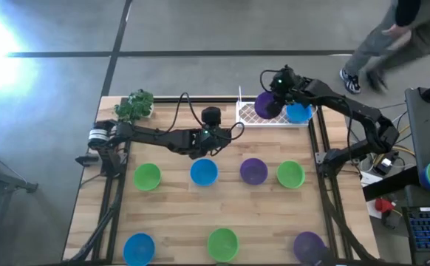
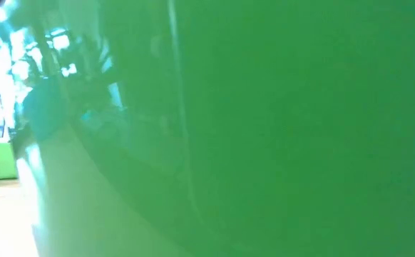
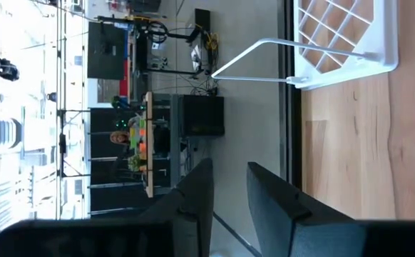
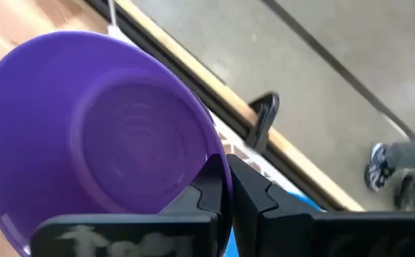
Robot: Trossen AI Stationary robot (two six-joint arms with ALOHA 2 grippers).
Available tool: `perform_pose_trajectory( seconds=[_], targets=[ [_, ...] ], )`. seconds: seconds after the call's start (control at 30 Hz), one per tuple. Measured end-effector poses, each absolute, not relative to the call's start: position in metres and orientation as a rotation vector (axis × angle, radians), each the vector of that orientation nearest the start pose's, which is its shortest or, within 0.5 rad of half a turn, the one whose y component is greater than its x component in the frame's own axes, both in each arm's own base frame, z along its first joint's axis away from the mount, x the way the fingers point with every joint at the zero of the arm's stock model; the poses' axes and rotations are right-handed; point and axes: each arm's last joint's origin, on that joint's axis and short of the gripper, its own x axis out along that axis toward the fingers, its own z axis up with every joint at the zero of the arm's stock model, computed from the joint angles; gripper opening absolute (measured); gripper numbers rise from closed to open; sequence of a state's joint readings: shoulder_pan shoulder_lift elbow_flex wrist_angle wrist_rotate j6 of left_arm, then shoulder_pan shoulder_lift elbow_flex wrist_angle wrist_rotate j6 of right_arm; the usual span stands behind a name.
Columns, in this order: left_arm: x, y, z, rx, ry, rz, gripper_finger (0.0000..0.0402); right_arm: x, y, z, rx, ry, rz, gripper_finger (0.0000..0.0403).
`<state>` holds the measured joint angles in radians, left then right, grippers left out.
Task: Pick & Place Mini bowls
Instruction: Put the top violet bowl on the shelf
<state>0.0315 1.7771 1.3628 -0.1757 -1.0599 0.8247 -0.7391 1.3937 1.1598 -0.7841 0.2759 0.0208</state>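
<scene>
Nearest, front bench edge: blue bowl, green bowl, purple bowl unpicked. Mid row: green, blue, purple, green, likewise waiting. Left hand released, empty, just behind mid blue bowl. Farthest: right hand clenched on rim of lifted purple bowl, tilted above white rack beside blue bowl already there; probably set-down next.
</scene>
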Motion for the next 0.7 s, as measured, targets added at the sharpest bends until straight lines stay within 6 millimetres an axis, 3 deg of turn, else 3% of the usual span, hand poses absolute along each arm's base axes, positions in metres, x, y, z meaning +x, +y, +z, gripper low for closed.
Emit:
perform_pose_trajectory(
  seconds=[0.43,0.7],
  targets=[
    [0.39,0.038,0.273,1.011,0.953,0.797,0.0085,0.17,-0.208,0.233,0.403,1.026,-1.057,0.0008],
    [0.39,0.038,0.273,1.011,0.953,0.797,0.0085,0.168,-0.216,0.21,0.464,1.016,-1.013,0.0008]
  ],
)
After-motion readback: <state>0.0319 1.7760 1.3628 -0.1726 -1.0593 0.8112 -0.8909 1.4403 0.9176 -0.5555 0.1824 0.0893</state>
